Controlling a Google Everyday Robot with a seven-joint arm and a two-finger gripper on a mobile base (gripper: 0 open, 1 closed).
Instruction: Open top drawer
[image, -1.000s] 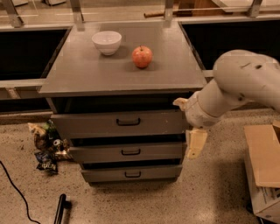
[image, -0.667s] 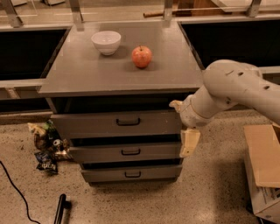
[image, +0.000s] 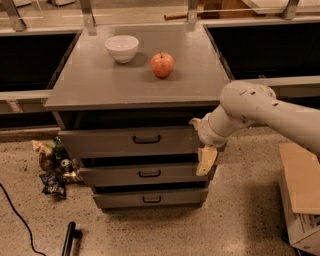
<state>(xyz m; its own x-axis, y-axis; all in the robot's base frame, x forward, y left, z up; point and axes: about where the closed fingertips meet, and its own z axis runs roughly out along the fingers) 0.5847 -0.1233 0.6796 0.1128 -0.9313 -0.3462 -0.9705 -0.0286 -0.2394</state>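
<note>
The top drawer is the tallest grey front of the cabinet, with a small black pull handle at its middle. It sits just under the cabinet top, with a dark gap above it. My gripper is at the drawer's right end, on the end of the white arm that reaches in from the right. Its cream-coloured tip hangs down past the drawer's lower right corner, in front of the middle drawer's right end. It is well to the right of the handle.
A white bowl and a red apple stand on the cabinet top. Two shorter drawers lie below. Wrappers, a black cable and a black object lie on the floor at left. A cardboard box stands at right.
My arm has swung to the left, bringing the gripper in against the right end of the top drawer. The drawers, bowl and apple have not moved.
</note>
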